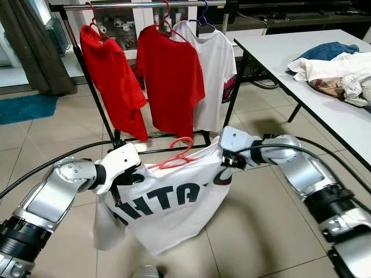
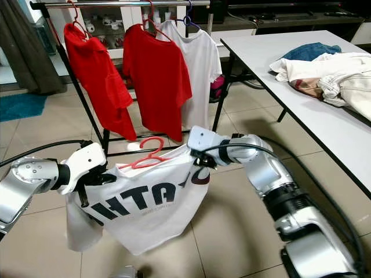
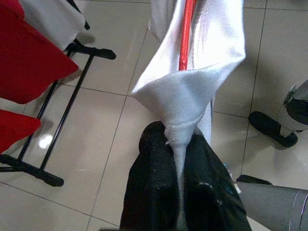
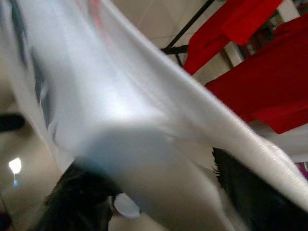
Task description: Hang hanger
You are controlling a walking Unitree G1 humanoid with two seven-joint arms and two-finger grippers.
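the white printed t-shirt (image 1: 168,202) hangs spread between both arms on a pink-red hanger (image 1: 177,156), low in front of the garment rack (image 1: 145,6). the left gripper (image 3: 175,159) is clenched on one shoulder's cloth; the right gripper (image 1: 227,161) pinches the other shoulder, fabric draped over its fingers. the hanger's long axis runs side to side between the grippers, its hook pointing up and forward toward the rail — which sits higher and farther out, already carrying two red shirts (image 1: 168,75) and a white one (image 1: 214,63). neither arm looks clearly nearer — the lift likely needs both.
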